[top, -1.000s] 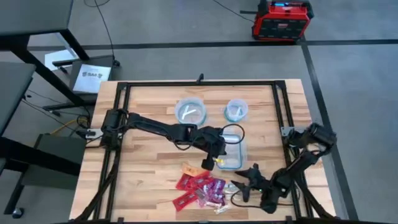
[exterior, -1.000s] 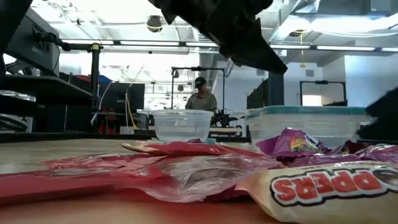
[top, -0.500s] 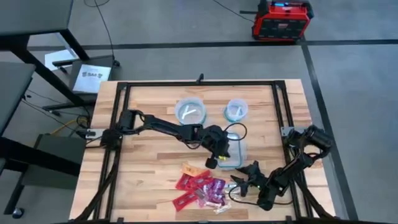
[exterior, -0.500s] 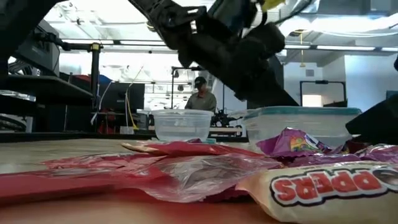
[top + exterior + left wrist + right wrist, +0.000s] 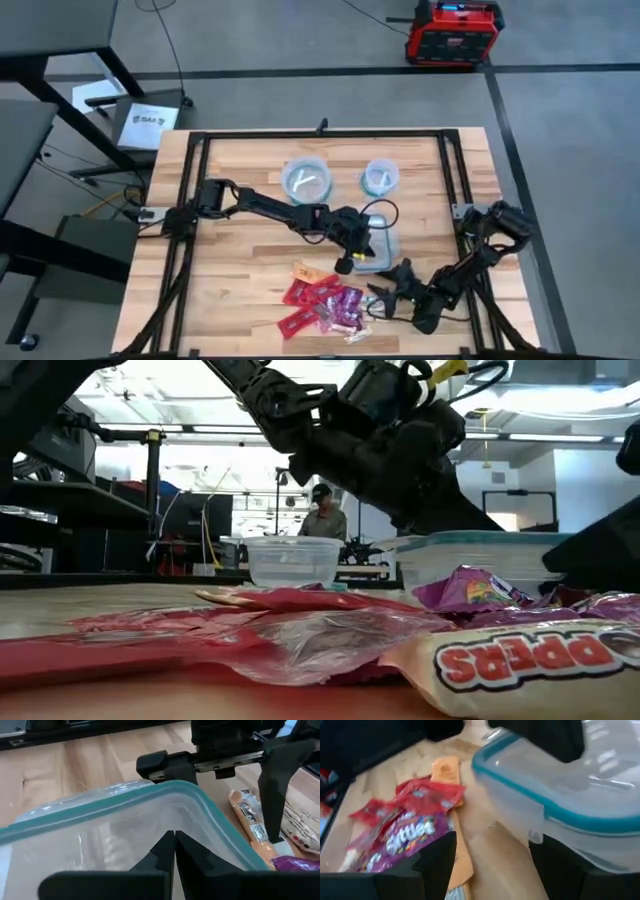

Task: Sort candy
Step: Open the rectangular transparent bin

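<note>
Candy [image 5: 325, 303]: red, purple, orange, whitish-silver wrappers. Tub [image 5: 150, 815]: clear, teal rim. 2 bowls [image 5: 306, 180]: clear, bluish rims. Tabletop [image 5: 240, 270]: light wood grain. Arms black.

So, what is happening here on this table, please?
A two-armed robot is sorting candy, which lies in a pile at the near edge of the table. The left end effector is shut, its tips together over the clear rectangular tub. The right end effector is open, low between the tub and the pile, holding nothing. Two round bowls sit farther back, each with something pale inside.
</note>
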Robot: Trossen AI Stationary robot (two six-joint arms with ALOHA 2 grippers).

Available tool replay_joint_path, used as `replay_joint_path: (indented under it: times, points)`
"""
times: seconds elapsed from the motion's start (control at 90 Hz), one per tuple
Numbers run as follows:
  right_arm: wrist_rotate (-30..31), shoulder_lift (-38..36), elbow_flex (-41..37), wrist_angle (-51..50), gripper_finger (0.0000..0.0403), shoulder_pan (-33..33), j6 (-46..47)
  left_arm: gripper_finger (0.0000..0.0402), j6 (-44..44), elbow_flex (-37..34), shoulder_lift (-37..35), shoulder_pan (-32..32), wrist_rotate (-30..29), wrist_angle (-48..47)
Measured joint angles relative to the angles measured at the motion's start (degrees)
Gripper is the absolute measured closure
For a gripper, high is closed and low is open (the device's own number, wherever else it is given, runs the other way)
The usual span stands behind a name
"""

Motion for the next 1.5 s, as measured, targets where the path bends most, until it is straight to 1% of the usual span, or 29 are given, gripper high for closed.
replay_joint_path:
  times: [0.178,0.267,0.356,0.433,0.533,0.567,0.589,0.622,0.667,0.767,0.833,0.9,0.956,1.033,1.1,1.167,1.3,1.367,1.433,1.5]
  points:
    - [2.8,0.1,-0.7,1.3,0.0174,-0.1,-2.0,0.0402,0.3,0.0,0.0,-0.3,-0.4,-0.1]
    - [2.9,0.1,-1.8,4.8,0.0182,0.0,-3.2,0.0402,0.6,0.0,0.1,-0.3,-0.4,0.0]
    - [3.0,0.1,-3.3,12.1,0.0186,0.5,-8.2,0.0402,2.5,0.0,0.1,-0.4,-0.4,-0.7]
    - [2.2,0.1,-5.0,21.0,0.0187,0.5,-14.7,0.0402,4.1,0.1,0.0,-0.6,-2.9,-2.0]
    - [-1.9,-0.1,-7.2,35.5,0.0188,0.5,-22.8,0.0402,5.5,0.0,0.0,-0.6,-5.0,-3.9]
    - [-3.2,-0.3,-8.0,40.3,0.0188,0.5,-25.8,0.0402,5.7,0.0,0.2,-0.5,-4.9,-2.4]
    - [-3.6,-0.3,-8.5,42.9,0.0188,0.5,-27.6,0.0402,5.6,0.1,0.2,-0.5,-5.0,-3.1]
    - [-4.0,-0.3,-9.1,45.0,0.0189,0.6,-29.7,0.0402,5.6,-0.2,0.1,-0.5,-6.3,-4.0]
    - [-4.5,-0.3,-9.7,45.6,0.0190,0.8,-30.6,0.0402,5.1,-0.2,0.1,-0.5,-6.4,-4.0]
    - [-4.7,-1.0,-10.6,45.1,0.0194,1.9,-31.1,0.0402,4.0,0.0,0.1,-0.5,-6.2,-3.9]
    - [-4.9,-3.0,-10.3,44.8,0.0198,3.0,-35.5,0.0402,3.7,0.4,-0.3,-0.8,-6.3,-4.1]
    - [-3.6,-5.8,-8.9,44.6,0.0202,4.5,-44.5,0.0402,3.9,1.5,-0.5,-1.2,-6.5,-4.4]
    - [-1.4,-8.4,-7.3,41.6,0.0205,5.9,-54.3,0.0402,3.7,2.3,-1.1,-1.5,-6.7,-5.8]
    - [3.2,-11.7,-4.7,33.2,0.0209,7.6,-66.8,0.0402,3.5,3.9,-2.0,-2.0,-6.7,-7.0]
    - [6.0,-13.3,-2.7,24.3,0.0212,7.9,-72.5,0.0402,3.4,5.5,-3.2,-2.5,-6.5,-10.2]
    - [6.1,-13.9,-1.3,14.9,0.0215,7.2,-72.9,0.0402,3.3,7.3,-4.4,-3.0,-6.6,-13.0]
    - [3.9,-12.2,0.9,2.4,0.0223,5.0,-66.7,0.0402,3.3,10.5,-7.0,-4.3,-7.0,-20.5]
    - [2.2,-10.1,1.9,-0.2,0.0227,3.9,-65.6,0.0402,3.1,12.0,-8.3,-5.2,-7.1,-24.0]
    - [1.1,-7.9,3.0,-0.2,0.0231,2.4,-66.2,0.0402,3.0,12.8,-9.5,-6.2,-7.7,-27.5]
    - [0.4,-5.4,4.2,-0.2,0.0234,1.1,-67.8,0.0402,2.6,12.9,-11.0,-7.4,-10.0,-31.0]
